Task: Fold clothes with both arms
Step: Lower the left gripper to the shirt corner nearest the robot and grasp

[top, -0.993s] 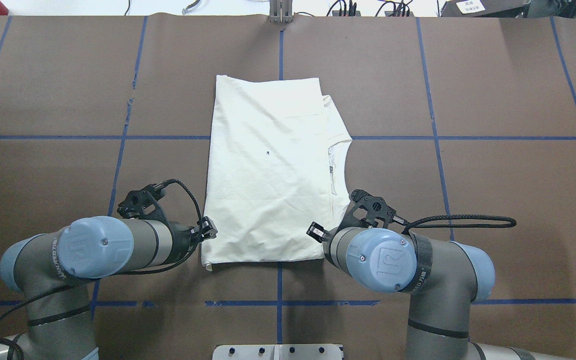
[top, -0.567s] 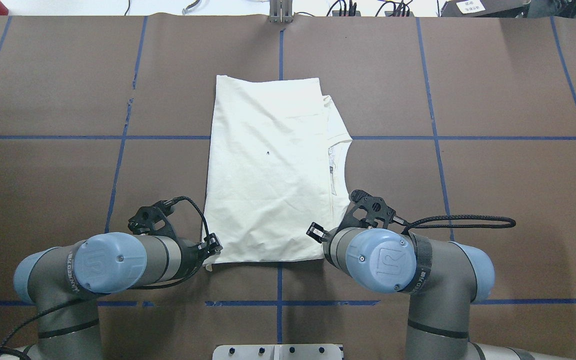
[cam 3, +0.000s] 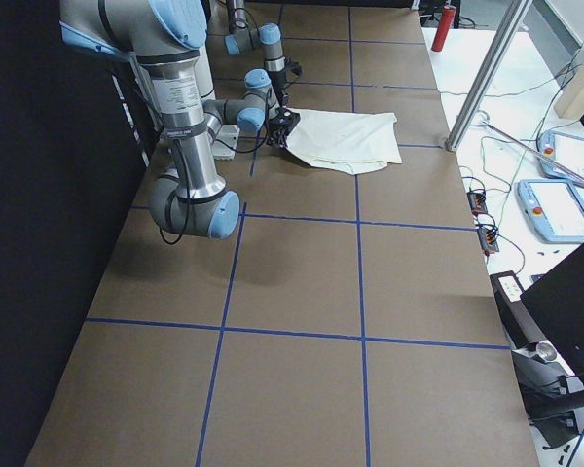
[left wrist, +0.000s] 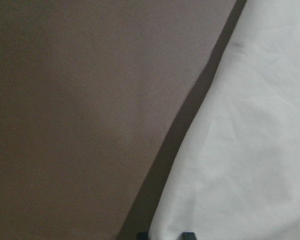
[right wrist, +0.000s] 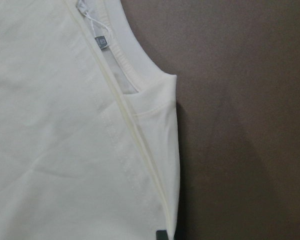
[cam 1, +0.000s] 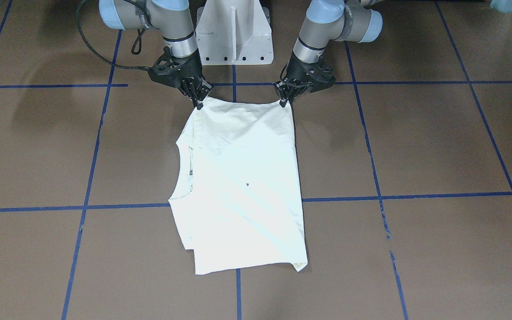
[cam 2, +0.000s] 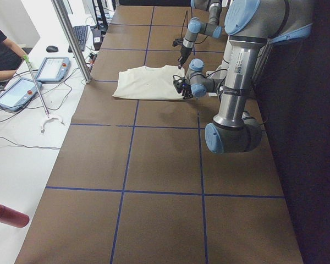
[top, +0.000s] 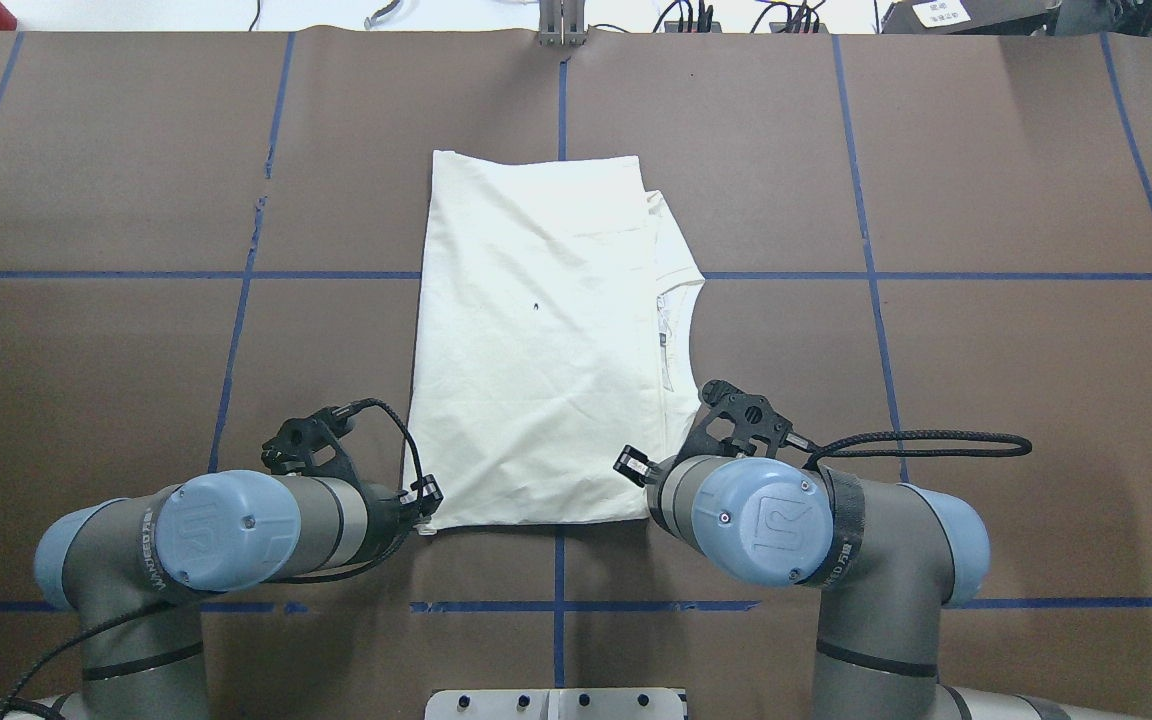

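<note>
The jaws of the right arm (cam 1: 178, 31) are closed on the near right corner of the shirt (top: 536, 340), their tips tight together at the cloth's edge, not far from the collar (right wrist: 122, 55) in the wrist view. The jaws of the left arm (cam 1: 311, 38) sit at the near left corner, their tips slightly apart with cloth between them; whether they have a grip cannot be told. The shirt lies flat at the middle of the brown desk (top: 986, 380), folded into a long panel with its plain pale side up. A small dark speck (top: 535, 305) sits near its centre, and the neck opening faces the robot's right. Blue tape lines (top: 866, 200) grid the desk, and a white base (cam 1: 234, 31) stands between the arms.
</note>
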`<state>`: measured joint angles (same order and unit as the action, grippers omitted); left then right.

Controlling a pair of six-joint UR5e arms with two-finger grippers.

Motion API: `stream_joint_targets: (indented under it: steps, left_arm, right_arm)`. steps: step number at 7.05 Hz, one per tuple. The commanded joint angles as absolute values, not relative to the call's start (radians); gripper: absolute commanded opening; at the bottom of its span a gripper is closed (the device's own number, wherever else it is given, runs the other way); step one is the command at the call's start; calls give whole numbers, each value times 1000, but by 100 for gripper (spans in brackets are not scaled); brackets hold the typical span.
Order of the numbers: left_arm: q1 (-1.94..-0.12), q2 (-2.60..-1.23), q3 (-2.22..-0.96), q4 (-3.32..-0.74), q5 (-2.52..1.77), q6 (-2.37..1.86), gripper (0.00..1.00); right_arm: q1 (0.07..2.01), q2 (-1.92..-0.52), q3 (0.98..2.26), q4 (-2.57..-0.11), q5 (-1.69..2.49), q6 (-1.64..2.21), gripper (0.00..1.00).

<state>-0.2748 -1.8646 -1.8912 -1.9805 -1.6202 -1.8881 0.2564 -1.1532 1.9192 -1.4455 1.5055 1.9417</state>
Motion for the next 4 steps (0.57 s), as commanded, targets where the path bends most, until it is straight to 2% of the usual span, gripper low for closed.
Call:
stream_joint_targets:
  steps: [1,2,4]
  left_arm:
    - [-287,-1843,-1948,-1979,-1623,-1879,0]
    - [-285,-1801,-1991,-1979,-1624,-1876,0]
    - [-273,-1805,-2038,-1979,-1626,-1894,0]
  right_arm:
    - [258,-1164,1921,-1442,1508,1940,0]
    - [256,-1175,1930,-1440,1509,1942,0]
    - [242,-1187,1997,-1442,1526,1947,0]
